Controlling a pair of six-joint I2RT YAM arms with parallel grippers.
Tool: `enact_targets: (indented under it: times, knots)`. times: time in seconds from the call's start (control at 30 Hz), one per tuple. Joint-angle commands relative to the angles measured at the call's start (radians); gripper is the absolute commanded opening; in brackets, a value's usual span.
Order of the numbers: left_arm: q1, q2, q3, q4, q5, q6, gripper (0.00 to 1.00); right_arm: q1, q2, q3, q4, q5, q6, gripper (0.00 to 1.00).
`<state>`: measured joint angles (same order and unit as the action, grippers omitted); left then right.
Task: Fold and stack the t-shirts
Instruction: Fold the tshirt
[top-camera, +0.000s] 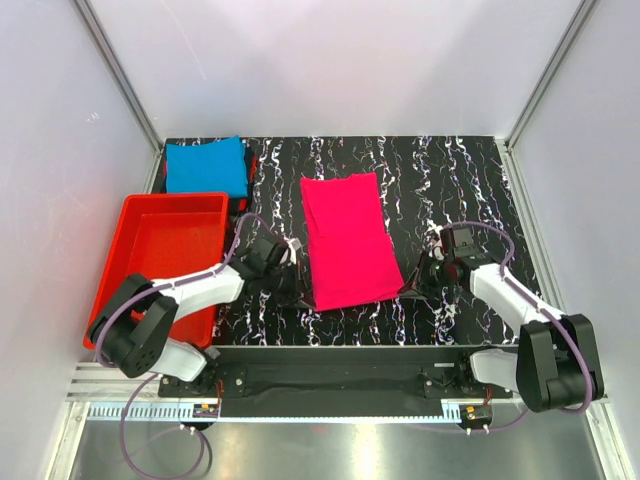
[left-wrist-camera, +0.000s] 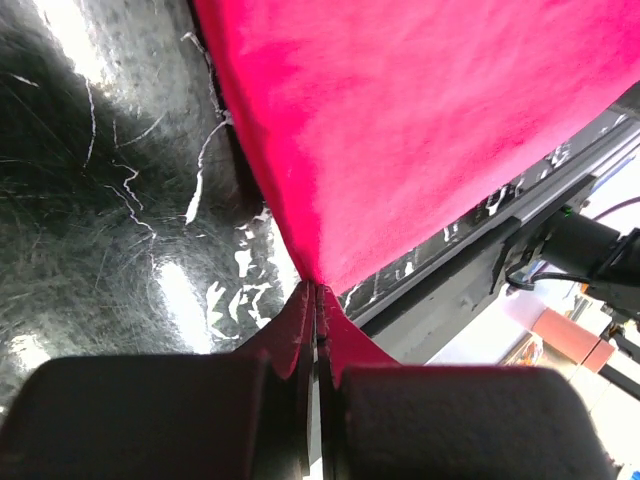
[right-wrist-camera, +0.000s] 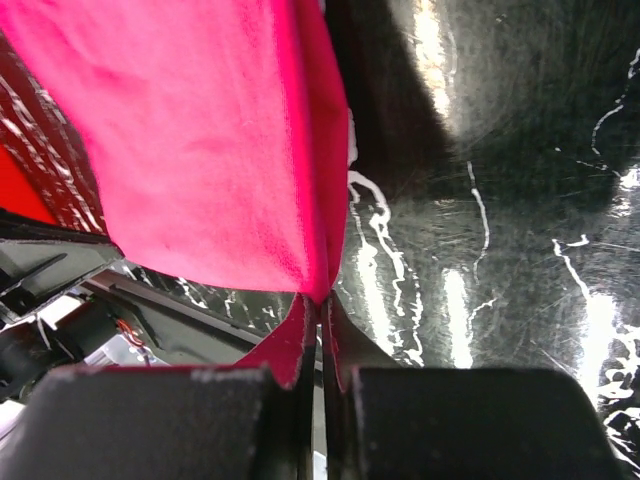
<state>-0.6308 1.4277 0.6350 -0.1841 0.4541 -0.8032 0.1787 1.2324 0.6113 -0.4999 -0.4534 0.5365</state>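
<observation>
Magenta-pink cloth t-shirt (top-camera: 347, 240) lying on black marbled table (top-camera: 450, 180), near corners pinched between pressed-together fingers of left gripper (top-camera: 303, 288) and right gripper (top-camera: 410, 284), turquoise-blue cloth t-shirt (top-camera: 206, 166) folded far-left, beyond rigid red plastic tray (top-camera: 175, 203).

Magenta shirt (top-camera: 345, 240), turquoise shirt (top-camera: 206, 166) and red tray (top-camera: 165, 250); black table (top-camera: 440, 180) (white-veined).

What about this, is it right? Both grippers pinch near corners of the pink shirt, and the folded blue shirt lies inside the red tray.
Not quite. The blue shirt lies folded on the table behind the tray, not in it; the top view shows this. The left gripper and right gripper do each pinch a near corner of the pink shirt.
</observation>
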Motion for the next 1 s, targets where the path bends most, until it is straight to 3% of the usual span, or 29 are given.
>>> enact_targets:
  times: [0.0,0.4,0.57,0.97]
  knots:
    - [0.002,-0.036,0.005,0.005,-0.049,-0.021,0.0,0.007,-0.039,0.01,-0.003,0.013,0.014,0.0]
    - [0.017,-0.01,0.251,-0.195,-0.141,0.048,0.0,0.01,-0.002,0.183,-0.035,0.05,-0.001,0.0]
    - [0.092,0.03,0.37,-0.274,-0.146,0.104,0.0,0.008,0.048,0.335,-0.058,0.09,-0.013,0.0]
    - [0.296,0.253,0.739,-0.322,-0.074,0.214,0.0,0.008,0.461,0.826,-0.088,0.081,-0.082,0.0]
